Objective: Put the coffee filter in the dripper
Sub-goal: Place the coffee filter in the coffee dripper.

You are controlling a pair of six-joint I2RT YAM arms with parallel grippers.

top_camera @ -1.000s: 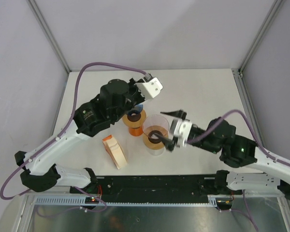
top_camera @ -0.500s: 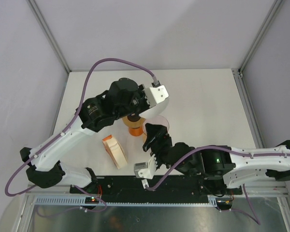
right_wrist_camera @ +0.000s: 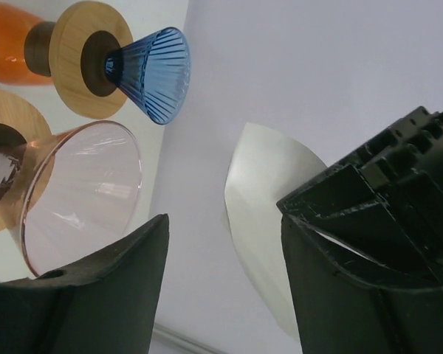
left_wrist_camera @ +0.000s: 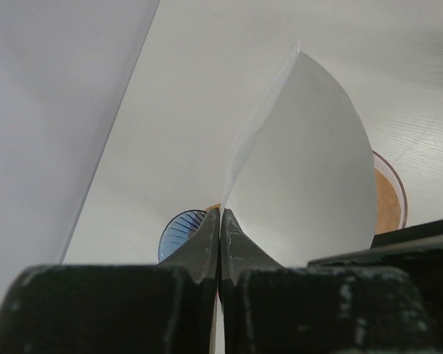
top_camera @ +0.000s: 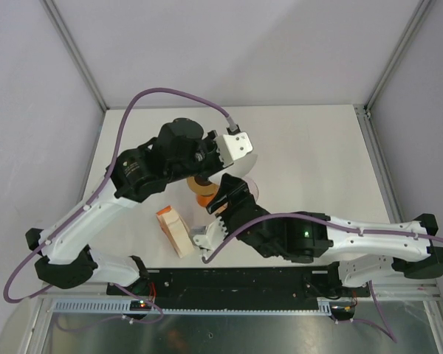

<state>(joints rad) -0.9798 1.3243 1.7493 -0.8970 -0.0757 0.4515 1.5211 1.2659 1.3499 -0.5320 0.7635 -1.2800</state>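
Note:
My left gripper [left_wrist_camera: 221, 214] is shut on the lower corner of a white paper coffee filter [left_wrist_camera: 303, 169], which stands up above the fingers. It hangs over the drippers in the top view [top_camera: 249, 164]. Below it are a blue ribbed dripper [left_wrist_camera: 179, 232] on an orange carafe [top_camera: 203, 193], and a clear pink dripper [right_wrist_camera: 81, 192] with a wooden collar. My right gripper [right_wrist_camera: 221, 280] is open and empty. It sits beside the pink dripper and points up at the filter [right_wrist_camera: 262, 199].
An orange filter holder [top_camera: 175, 228] stands on the table left of the drippers. In the top view the right arm's forearm [top_camera: 340, 236] crosses the right edge of the table and hides most of the pink dripper. Cage posts stand at the back corners.
The right arm swung from the right side round to the near side, and its gripper came off the pink dripper's collar. The left gripper shifted slightly with the filter still in it.

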